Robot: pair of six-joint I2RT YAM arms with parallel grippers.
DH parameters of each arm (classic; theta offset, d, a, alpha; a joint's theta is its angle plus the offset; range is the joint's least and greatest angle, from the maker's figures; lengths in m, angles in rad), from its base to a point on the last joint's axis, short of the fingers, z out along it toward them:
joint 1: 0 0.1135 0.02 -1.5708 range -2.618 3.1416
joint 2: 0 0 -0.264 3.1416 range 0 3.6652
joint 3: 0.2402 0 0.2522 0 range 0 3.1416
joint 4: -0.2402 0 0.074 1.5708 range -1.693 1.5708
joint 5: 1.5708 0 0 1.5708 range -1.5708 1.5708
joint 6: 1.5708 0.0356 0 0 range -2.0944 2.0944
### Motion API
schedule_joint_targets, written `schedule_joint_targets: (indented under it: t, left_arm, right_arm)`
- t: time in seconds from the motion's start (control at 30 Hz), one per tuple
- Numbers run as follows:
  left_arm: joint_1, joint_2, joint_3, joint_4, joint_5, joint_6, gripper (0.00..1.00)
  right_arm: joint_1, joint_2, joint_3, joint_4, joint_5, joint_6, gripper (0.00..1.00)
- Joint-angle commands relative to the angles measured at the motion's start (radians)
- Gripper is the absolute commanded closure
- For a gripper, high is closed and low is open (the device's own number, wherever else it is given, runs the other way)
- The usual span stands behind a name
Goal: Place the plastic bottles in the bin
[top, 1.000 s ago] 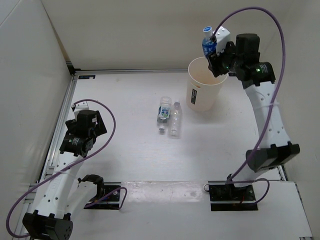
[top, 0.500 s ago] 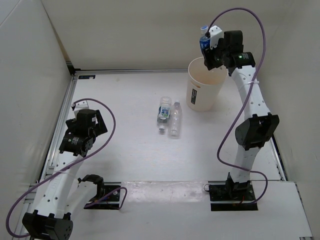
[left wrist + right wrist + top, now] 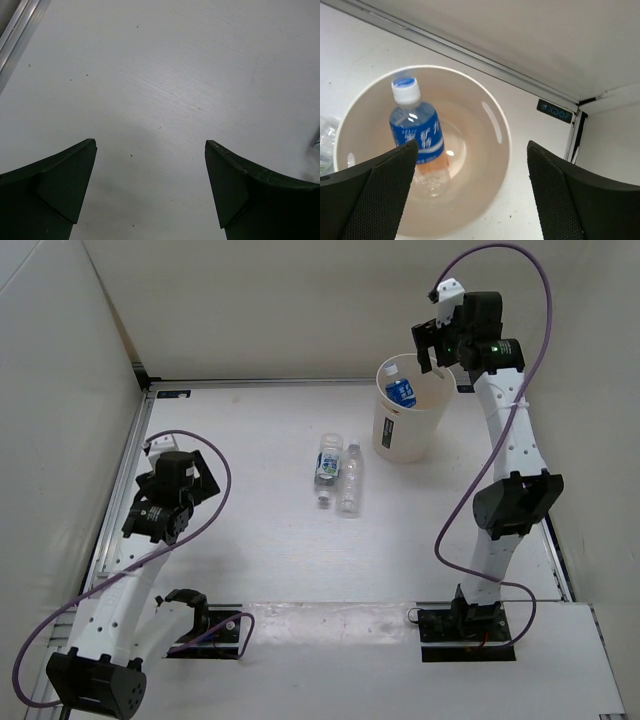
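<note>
The plastic bottles were split between two places. One blue-labelled bottle (image 3: 417, 135) leaned inside the bin (image 3: 388, 435), its cap toward the upper left of the right wrist view. A second labelled bottle (image 3: 327, 462) and a plain bottle (image 3: 349, 478) lay side by side on the worktop (image 3: 250, 430) near the centre of the overhead view, just left of and below the bin.

We saw the right claw (image 3: 436, 350) at the upper right of the overhead view, above the far rim of the bin. Its fingers were wide apart and held nothing, and its own camera looked down into the bin between them. The left claw (image 3: 150, 145) sat at the left of the overhead view, well apart from the bottles. Its fingers were likewise spread, with only bare worktop beneath them.

We judged the step in hand to be the close of one delivery, with one bottle of three in the bin and two left to fetch. The next move, as we read it, called for an arm to travel to the pair on the worktop. The plain bottle lay nearer the bin and the right arm, so it looked the likelier pick.

The two lay so close that we could not tell whether they touched. A finger would have little room between them, so the claw would need to straddle one bottle across its body without shoving the other. It would then have to lift high enough to clear the bin's rim.
</note>
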Motion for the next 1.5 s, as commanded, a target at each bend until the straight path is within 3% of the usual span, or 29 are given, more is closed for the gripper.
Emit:
schedule_joint_targets:
  t: [0.0, 0.17, 0.63, 0.93, 1.2, 1.3, 1.47]
  left_arm:
    - [0.006, 0.008, 0.012, 0.077, 0.045, -0.025, 0.00]
    - [0.006, 0.025, 0.022, 0.120, 0.117, -0.042, 0.00]
    - [0.006, -0.016, 0.014, 0.058, 0.117, -0.058, 0.00]
    - [0.006, -0.032, 0.012, 0.020, 0.103, -0.068, 0.00]
    - [0.005, -0.016, 0.023, 0.020, 0.097, -0.069, 0.00]
    - [0.006, -0.007, 0.017, 0.028, 0.099, -0.071, 0.00]
    - [0.005, 0.001, 0.005, 0.046, 0.102, -0.085, 0.00]
  right_arm:
    - [-0.027, -0.048, 0.026, -0.010, 0.042, 0.072, 0.10]
    - [-0.087, -0.030, 0.014, -0.084, 0.010, 0.088, 0.10]
    - [-0.173, 0.068, 0.020, -0.225, -0.142, 0.095, 0.13]
    - [-0.167, 0.147, 0.075, -0.262, -0.193, 0.094, 0.35]
    - [-0.175, 0.199, 0.166, -0.372, -0.170, 0.085, 0.85]
    - [-0.175, 0.173, 0.138, -0.388, -0.146, 0.079, 0.94]
    - [-0.167, 0.127, 0.116, -0.421, -0.074, 0.069, 1.00]
